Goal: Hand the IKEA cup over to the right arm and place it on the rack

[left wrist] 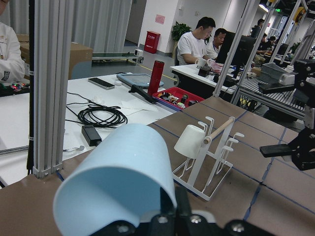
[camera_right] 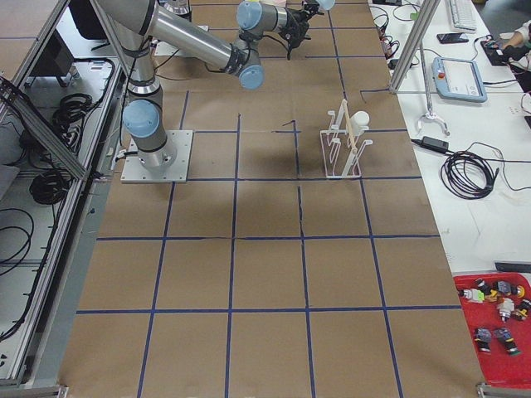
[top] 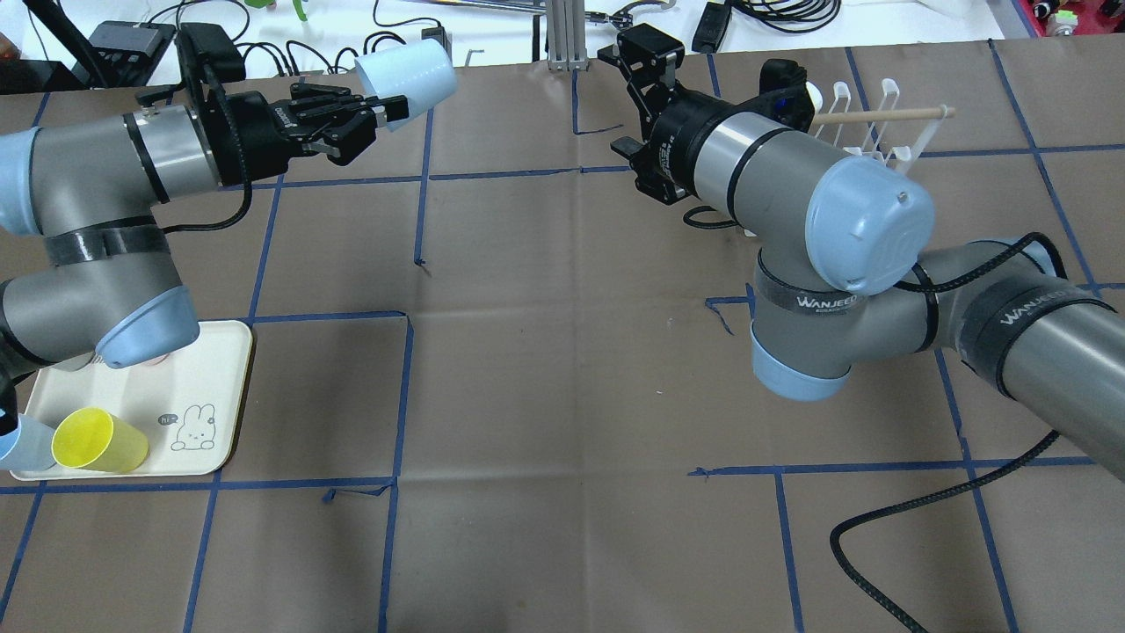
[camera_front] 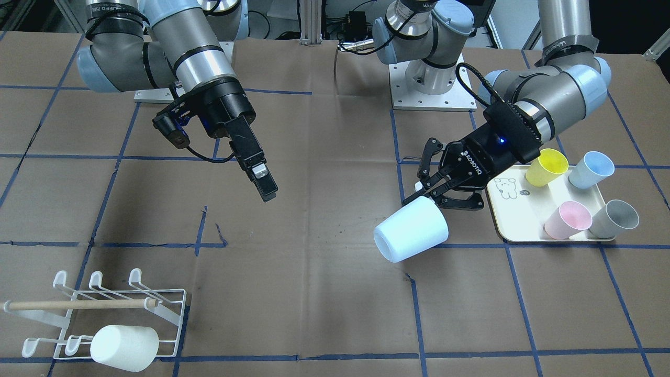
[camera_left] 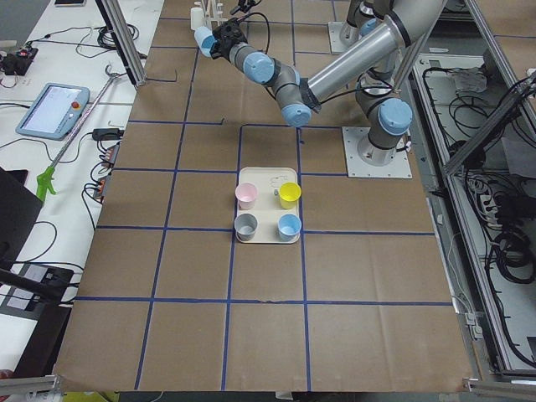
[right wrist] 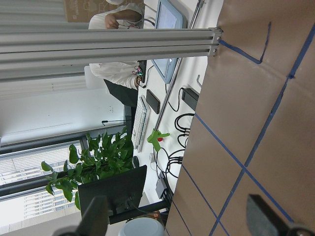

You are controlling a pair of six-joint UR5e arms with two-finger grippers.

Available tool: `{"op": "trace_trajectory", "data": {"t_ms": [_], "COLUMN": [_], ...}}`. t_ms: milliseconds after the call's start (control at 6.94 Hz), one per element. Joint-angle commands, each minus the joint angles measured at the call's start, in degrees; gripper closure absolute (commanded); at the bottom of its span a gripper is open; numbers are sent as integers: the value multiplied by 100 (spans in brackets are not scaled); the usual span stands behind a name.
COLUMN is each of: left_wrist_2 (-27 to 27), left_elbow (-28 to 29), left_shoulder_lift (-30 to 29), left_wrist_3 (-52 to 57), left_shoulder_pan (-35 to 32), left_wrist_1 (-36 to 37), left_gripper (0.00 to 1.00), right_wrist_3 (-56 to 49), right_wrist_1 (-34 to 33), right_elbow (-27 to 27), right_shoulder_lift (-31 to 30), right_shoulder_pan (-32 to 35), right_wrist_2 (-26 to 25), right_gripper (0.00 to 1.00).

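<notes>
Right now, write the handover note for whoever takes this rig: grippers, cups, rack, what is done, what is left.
Left gripper: shut on the rim of the light-blue cup, which it holds sideways above the table, mouth pointing back toward the gripper.
Right gripper: open, empty, in mid-air, apart from the cup.
Rack: on the right arm's side of the table, with one white cup on it.
Tray: by the left arm, holding yellow, blue, pink and grey cups.
Done: the light-blue cup is lifted.
Left: pass it to the right gripper, then place it on the rack.
</notes>
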Motion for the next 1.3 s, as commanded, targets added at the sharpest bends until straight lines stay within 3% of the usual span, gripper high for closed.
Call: {"op": "trace_trajectory", "data": {"t_ms": [0, 288, 432, 1152], "left_wrist_2": [-4, 249, 530, 550], "left_elbow": [25, 17, 8, -1], "left_shoulder_lift": [-169, -230, -231, -231], "left_wrist_3": [-297, -1515, -1625, -1653], "left_shoulder_pan": [-172, -470, -584, -708], "left_wrist_1": [400, 1547, 1649, 1650], "left_gripper": [99, 99, 99, 98], "right_wrist_3": [10, 10, 19, 195], "right_wrist_1": [-21, 14, 57, 67], "right_elbow": [-9, 0, 9, -87], "right_shoulder_lift": [41, 41, 24, 102], "right_shoulder_pan": [1, 1, 1, 439], "right_wrist_2": [-3, -73, -73, -108], "right_gripper": [0, 0, 0, 1]}}
